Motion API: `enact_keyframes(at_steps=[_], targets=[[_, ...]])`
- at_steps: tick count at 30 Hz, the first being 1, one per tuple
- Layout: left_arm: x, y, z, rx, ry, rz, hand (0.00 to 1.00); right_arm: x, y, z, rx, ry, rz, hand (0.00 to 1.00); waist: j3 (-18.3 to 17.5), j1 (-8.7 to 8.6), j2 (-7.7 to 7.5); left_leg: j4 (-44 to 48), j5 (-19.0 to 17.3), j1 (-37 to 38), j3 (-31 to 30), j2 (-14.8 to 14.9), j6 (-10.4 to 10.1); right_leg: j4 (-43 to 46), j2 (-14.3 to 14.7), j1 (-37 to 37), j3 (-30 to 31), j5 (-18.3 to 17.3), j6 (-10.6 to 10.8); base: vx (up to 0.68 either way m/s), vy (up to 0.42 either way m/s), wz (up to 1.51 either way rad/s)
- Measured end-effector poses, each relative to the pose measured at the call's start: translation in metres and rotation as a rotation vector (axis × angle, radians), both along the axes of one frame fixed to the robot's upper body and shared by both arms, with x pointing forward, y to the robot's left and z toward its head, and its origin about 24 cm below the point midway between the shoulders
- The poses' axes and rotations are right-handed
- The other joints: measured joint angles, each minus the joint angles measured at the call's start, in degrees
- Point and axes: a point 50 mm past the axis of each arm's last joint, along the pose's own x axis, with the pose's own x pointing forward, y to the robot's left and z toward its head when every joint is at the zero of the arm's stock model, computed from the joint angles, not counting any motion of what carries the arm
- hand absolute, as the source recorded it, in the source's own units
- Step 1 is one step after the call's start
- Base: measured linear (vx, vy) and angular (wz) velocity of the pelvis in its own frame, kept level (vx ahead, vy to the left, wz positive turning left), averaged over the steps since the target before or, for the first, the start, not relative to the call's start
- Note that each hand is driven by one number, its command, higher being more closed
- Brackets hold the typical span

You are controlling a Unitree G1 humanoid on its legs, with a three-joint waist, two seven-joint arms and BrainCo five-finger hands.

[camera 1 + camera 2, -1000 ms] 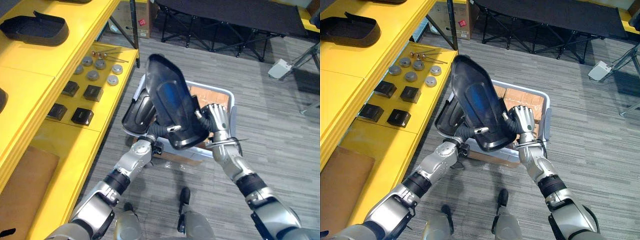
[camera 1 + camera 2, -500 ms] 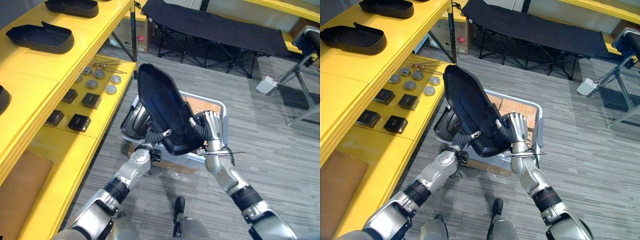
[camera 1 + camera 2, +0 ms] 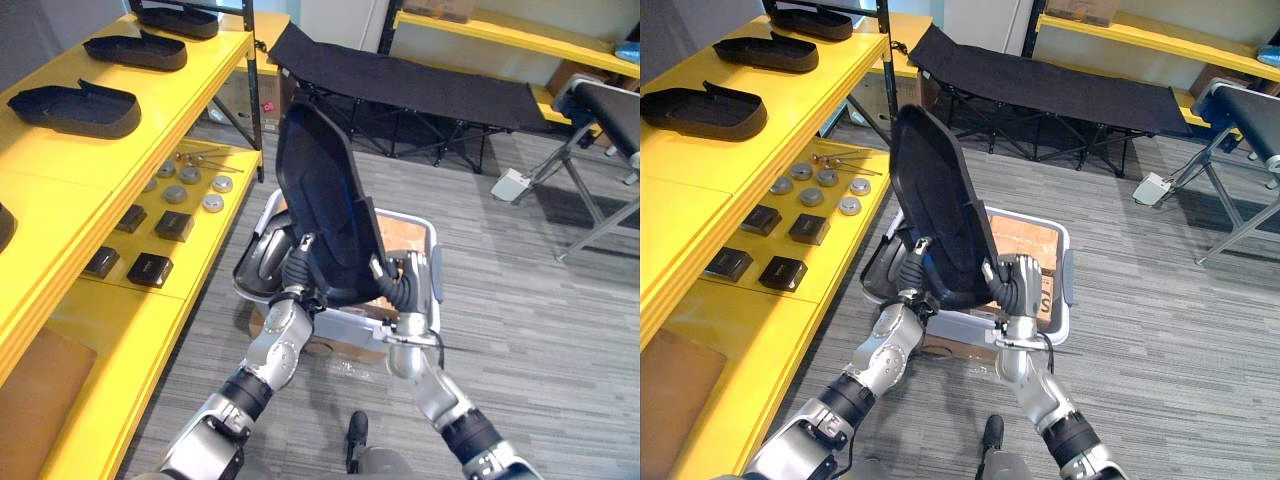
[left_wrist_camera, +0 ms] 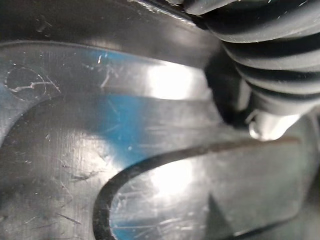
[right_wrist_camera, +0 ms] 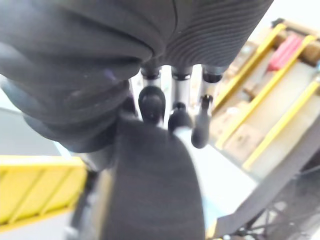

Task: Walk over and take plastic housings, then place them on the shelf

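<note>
The big black shiny plastic housing (image 3: 325, 200) stands upright in the middle of the frame, over a grey plastic bin (image 3: 420, 222). The left hand (image 3: 298, 268) and right hand (image 3: 408, 285) both curl round its bottom rim. It looks stiff, light and slippery, so gripping the rim on both sides seems best. The left wrist view shows fine scratches on it. The right wrist view shows dark fingertips (image 5: 151, 102) hooked over its edge.
</note>
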Motion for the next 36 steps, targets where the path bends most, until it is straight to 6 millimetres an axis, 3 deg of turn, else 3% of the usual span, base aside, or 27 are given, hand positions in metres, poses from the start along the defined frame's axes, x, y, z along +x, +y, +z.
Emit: enact_keyframes(at_steps=[4, 9, 12, 17, 18, 19, 20, 21, 23, 25, 29, 36], targets=[[-0.015, 0.002, 0.01, 0.199, -0.116, 0.077, 1.0, -0.013, -0.008, 0.001, 0.09, 0.009, -0.041, 0.0, -1.06, 0.06, 0.1, -0.81, 0.03, 0.68, 0.21, -0.08, -0.05, -0.33, 0.08, 0.31, 0.06, -0.33, 0.16, 0.0, 0.0, 0.0], [-0.045, 0.008, 0.003, 0.491, -0.183, 0.116, 1.0, -0.022, -0.036, 0.021, 0.258, -0.071, -0.11, 0.0, -3.27, -0.02, 1.84, -1.2, 0.0, 1.69, 1.23, -0.1, -0.07, -0.01, 0.23, 0.37, 0.81, -0.48, 0.25, 0.01, 0.005, -0.08], [-0.054, 0.011, 0.004, 0.584, -0.225, 0.142, 1.0, -0.031, -0.042, 0.016, 0.297, -0.028, -0.086, 0.0, -3.66, -0.07, 2.57, -1.24, -0.03, 1.82, 1.46, -0.1, -0.07, -0.1, 0.25, 0.34, 0.94, -0.86, 0.59, -0.04, -0.003, -0.04], [-0.07, 0.023, -0.011, 0.763, -0.222, 0.233, 1.0, -0.049, -0.045, 0.002, 0.398, 0.076, -0.025, 0.0, -4.74, -0.33, 4.6, -2.51, -0.58, 2.75, 2.78, -0.12, -0.19, -0.5, 0.42, 0.24, 1.78, -1.68, 0.65, -0.04, -0.003, -0.11], [-0.075, 0.043, -0.018, 0.766, -0.164, 0.38, 1.0, -0.057, -0.066, -0.007, 0.546, 0.101, -0.141, 0.0, -4.98, -0.8, 5.38, -3.04, -0.52, 2.83, 3.09, -0.13, -0.3, -0.49, 0.5, -0.02, 2.12, -1.73, 0.64, -0.01, -0.006, -0.08], [-0.076, 0.049, -0.019, 0.765, -0.148, 0.417, 1.0, -0.058, -0.072, -0.009, 0.573, 0.099, -0.175, 0.0, -5.05, -0.99, 5.49, -3.07, -0.52, 2.81, 3.09, -0.13, -0.3, -0.48, 0.52, -0.08, 2.13, -1.75, 0.63, 0.01, -0.007, -0.07], [-0.081, 0.077, -0.025, 0.76, -0.07, 0.571, 1.0, -0.067, -0.098, -0.016, 0.65, 0.096, -0.307, 0.0, -5.38, -1.69, 6.04, -3.16, -0.48, 2.87, 3.14, -0.08, -0.3, -0.36, 0.59, -0.33, 2.18, -1.83, 0.57, 0.05, -0.004, -0.06], [-0.088, 0.1, -0.034, 0.753, 0.011, 0.692, 1.0, -0.079, -0.121, -0.027, 0.681, 0.122, -0.421, 0.0, -5.61, -1.89, 6.43, -3.17, -0.23, 2.94, 3.31, -0.02, -0.43, -0.02, 0.71, -0.55, 2.48, -1.82, 0.55, 0.06, -0.004, -0.08], [-0.101, 0.123, -0.046, 0.77, 0.099, 0.783, 1.0, -0.1, -0.136, -0.049, 0.645, 0.229, -0.517, 0.0, -5.58, -2.16, 6.65, -3.23, -0.2, 3.36, 3.67, 0.15, -0.45, 0.0, 0.98, -0.53, 2.75, -1.48, 0.61, 0.06, -0.003, -0.1], [-0.11, 0.127, -0.053, 0.735, 0.145, 0.821, 1.0, -0.113, -0.132, -0.064, 0.663, 0.316, -0.539, 0.0, -5.58, -2.13, 6.63, -3.37, -0.33, 3.71, 4.19, 0.22, -0.6, -0.01, 1.11, -0.53, 3.14, -1.42, 0.66, 0.04, 0.002, -0.12], [-0.108, 0.112, -0.048, 0.669, 0.102, 0.796, 1.0, -0.115, -0.106, -0.081, 0.723, 0.421, -0.473, 0.0, -5.56, -2.41, 6.48, -2.92, -1.18, 4.17, 5.02, -0.01, -0.33, -0.5, 0.94, -0.47, 3.98, -1.37, 0.77, -0.03, 0.02, -0.11], [-0.104, 0.107, -0.039, 0.639, 0.049, 0.793, 1.0, -0.12, -0.109, -0.091, 0.707, 0.463, -0.502, 0.0, -5.35, -3.02, 6.83, -2.95, -1.34, 4.35, 5.36, 0.06, -0.35, -0.5, 1.09, -0.59, 4.19, -2.0, 0.36, -0.01, 0.001, -0.01]])
